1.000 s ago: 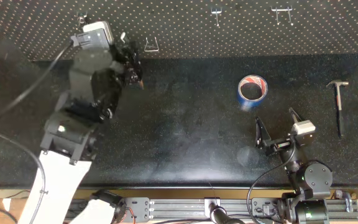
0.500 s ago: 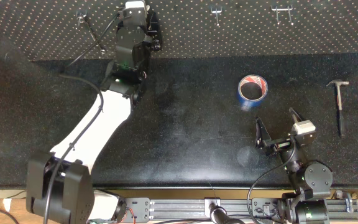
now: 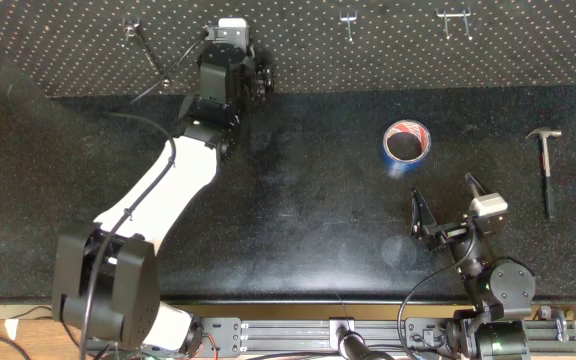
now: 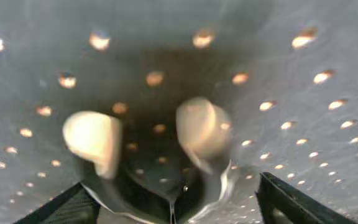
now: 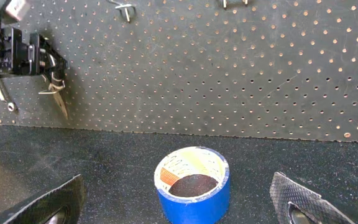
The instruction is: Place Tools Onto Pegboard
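Note:
My left gripper (image 3: 260,85) is up against the pegboard (image 3: 388,50), right of the hanging metal tool (image 3: 146,55). In the left wrist view its fingers stand wide apart, and a dark metal part spans the gap. The two cream handles of the pliers (image 4: 201,127) stick out toward the board. The right wrist view has the pliers (image 5: 61,102) by a white wire hook, pointing down. The blue tape roll (image 3: 406,145) and the hammer (image 3: 545,170) lie on the black mat. My right gripper (image 3: 443,190) rests open, low near the front, facing the tape roll (image 5: 192,185).
Two bare metal hooks (image 3: 347,22) (image 3: 454,22) stick out of the board's upper right. The thin metal tool (image 5: 2,93) hangs left of my left gripper. The hammer lies close to the mat's right edge.
The left arm has swung up and to the right, from in front of the board's left part to the wire hook, carrying the pliers. The right arm has kept still.

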You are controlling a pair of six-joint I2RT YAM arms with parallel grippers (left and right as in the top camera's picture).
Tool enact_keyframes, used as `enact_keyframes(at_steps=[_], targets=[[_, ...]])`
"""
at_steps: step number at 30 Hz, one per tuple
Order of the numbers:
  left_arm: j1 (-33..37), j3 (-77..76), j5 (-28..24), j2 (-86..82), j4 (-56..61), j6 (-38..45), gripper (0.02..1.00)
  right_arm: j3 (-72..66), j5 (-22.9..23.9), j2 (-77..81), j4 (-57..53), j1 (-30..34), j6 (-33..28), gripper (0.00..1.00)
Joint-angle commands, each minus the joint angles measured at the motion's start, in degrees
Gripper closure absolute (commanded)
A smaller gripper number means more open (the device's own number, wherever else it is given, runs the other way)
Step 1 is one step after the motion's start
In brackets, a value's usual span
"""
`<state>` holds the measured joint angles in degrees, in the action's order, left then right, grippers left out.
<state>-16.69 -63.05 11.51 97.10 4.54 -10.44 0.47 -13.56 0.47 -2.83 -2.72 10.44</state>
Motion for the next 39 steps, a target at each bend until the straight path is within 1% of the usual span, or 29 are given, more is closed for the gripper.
enact_keyframes(at_steps=[1,2,3,4,5,6,7,8,9,10,11,12,16,17,18,20,22,23,24,26,29,39], targets=[[0.2,-0.1,-1.0,0.9,-0.1,0.2,0.02,-0.2,0.1,-0.4,-0.2,-0.3,0.0,0.025],[0.2,-0.1,-0.9,0.4,-0.3,0.3,0.023,-0.2,0.1,-0.4,-0.2,-0.3,0.0,0.025],[0.2,-0.1,0.7,-1.0,-0.6,0.3,0.023,-0.2,0.1,-0.4,-0.2,-0.3,0.0,0.025],[0.3,-0.1,3.8,-5.3,-2.7,0.5,0.023,-0.2,0.1,-0.4,-0.2,-0.3,0.0,0.025],[2.1,0.1,5.0,-12.6,-9.4,0.4,0.023,-0.2,0.1,-0.4,-0.2,-0.3,0.0,0.025],[4.5,2.3,4.3,-18.8,-11.6,0.3,0.023,-0.2,0.1,-0.4,-0.2,-0.3,0.0,0.025],[6.3,6.6,3.3,-24.2,-11.2,0.2,0.023,-0.2,0.1,-0.4,-0.2,-0.3,0.0,0.025],[8.4,15.5,0.4,-31.9,-8.8,0.2,0.023,-0.2,0.1,-0.4,-0.2,-0.3,0.0,0.025],[9.2,22.9,-0.8,-37.2,-3.9,0.2,0.023,-0.2,0.1,-0.4,-0.2,-0.3,0.0,0.025],[9.2,31.2,-1.0,-43.0,3.1,0.2,0.025,-0.2,0.1,-0.4,-0.2,-0.3,0.0,0.025],[9.2,37.7,-1.3,-48.1,7.6,0.2,0.025,-0.2,0.1,-0.4,-0.2,-0.3,0.0,0.025],[9.2,47.3,-1.2,-59.0,10.8,0.2,0.025,-0.2,0.1,-0.4,-0.2,-0.3,0.0,0.025],[9.4,59.3,-1.3,-78.1,10.8,0.2,0.023,-0.2,0.1,-0.4,-0.2,-0.3,0.0,0.025],[10.5,62.8,-1.3,-83.4,10.6,0.2,0.025,-0.2,0.1,-0.4,-0.2,-0.3,0.0,0.025],[12.0,62.7,-2.5,-87.1,6.0,0.2,0.025,-0.2,0.1,-0.4,-0.2,-0.3,0.0,0.025],[13.3,62.7,-5.4,-91.3,-0.1,0.2,0.025,-0.2,0.1,-0.4,-0.2,-0.3,0.0,0.025],[13.7,62.7,-8.0,-97.0,-8.8,1.3,0.025,-0.2,0.1,-0.4,-0.2,-0.3,0.0,0.025],[13.7,62.7,-10.6,-97.0,-9.0,4.7,0.025,-0.2,0.1,-0.4,-0.1,-0.3,0.0,0.025],[13.7,62.7,-11.6,-97.0,-9.1,5.4,0.025,-0.2,0.1,-0.4,-0.2,-0.3,0.0,0.025],[13.8,62.7,-12.5,-97.0,-9.1,5.3,0.025,-0.2,0.1,-0.4,-0.2,-0.3,0.0,0.025],[16.4,62.7,-12.4,-97.0,-9.1,4.8,0.025,-0.2,0.1,-0.4,-0.2,-0.3,0.0,0.025],[16.3,62.7,-12.4,-96.9,-9.1,4.8,0.025,-0.2,0.1,-0.4,-0.2,-0.3,0.0,0.025]])
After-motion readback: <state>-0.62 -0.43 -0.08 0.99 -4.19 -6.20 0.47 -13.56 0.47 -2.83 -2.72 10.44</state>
